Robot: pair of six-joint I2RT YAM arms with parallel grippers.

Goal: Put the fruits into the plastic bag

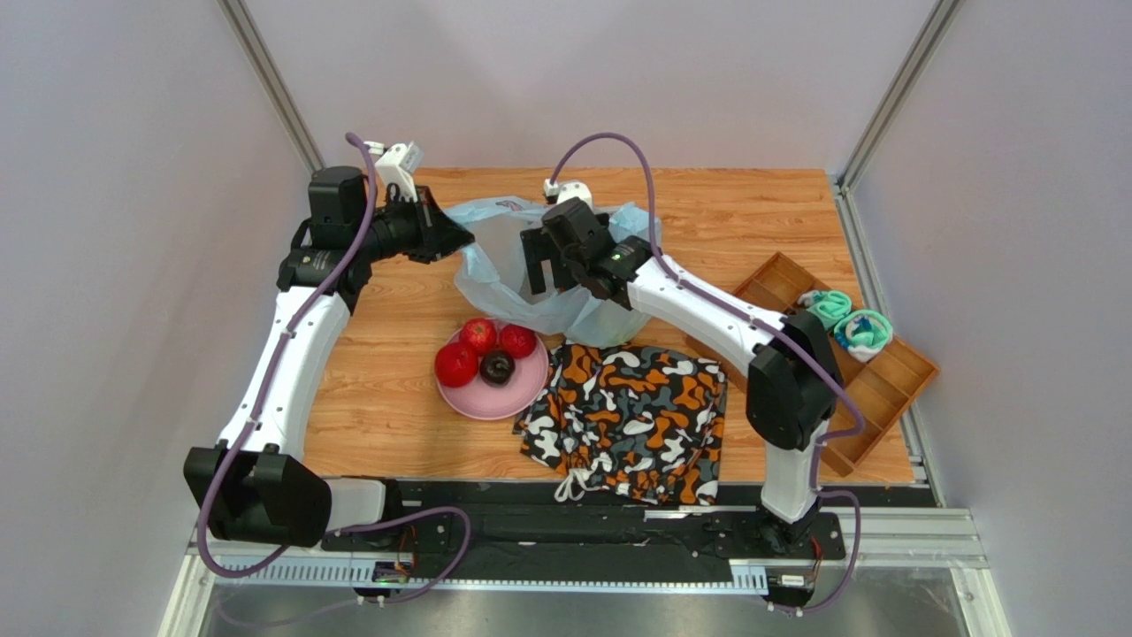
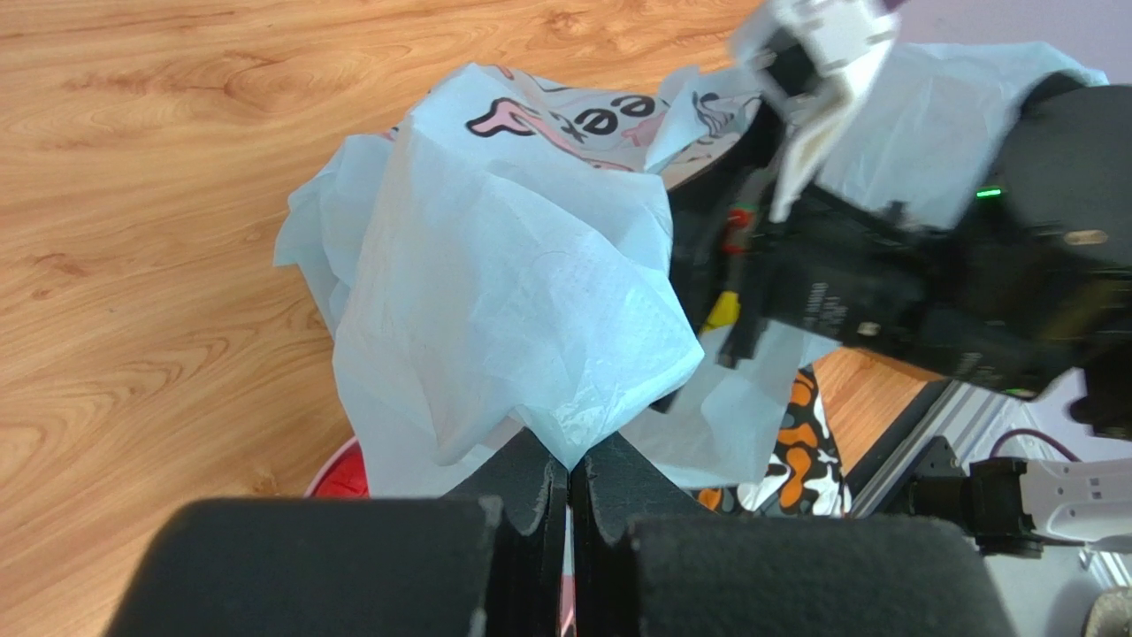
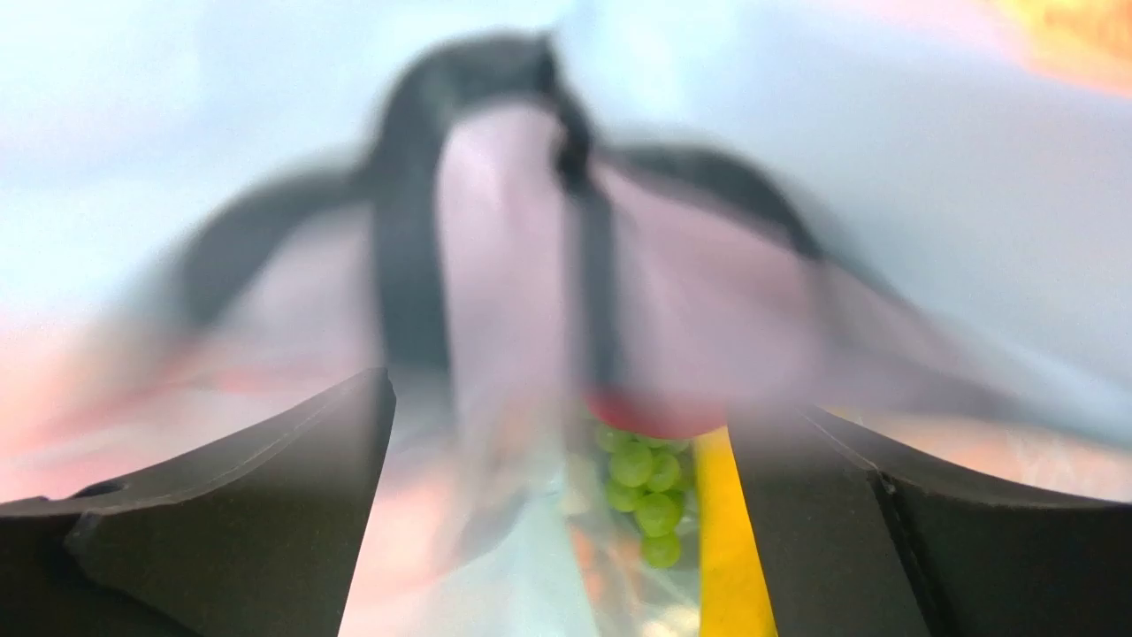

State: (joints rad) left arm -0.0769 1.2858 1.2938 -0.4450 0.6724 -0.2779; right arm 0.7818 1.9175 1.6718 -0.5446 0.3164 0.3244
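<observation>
Left pincer [image 2: 571, 467] tight on plastic bag [image 2: 518, 292] edge; right pincer [image 3: 591, 398] agape.

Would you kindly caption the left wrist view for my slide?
Left gripper, jaws shut, pinches the crinkly light-blue translucent plastic bag.

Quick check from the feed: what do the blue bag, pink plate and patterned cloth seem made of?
Plastic bag: thin translucent film, probably polythene; it crinkles into sharp folds with a faint sheen. Pink plate: looks like smooth plastic, uniform colour, though glazed ceramic cannot be ruled out. Patterned cloth: soft matt fabric, lying in limp folds.
</observation>
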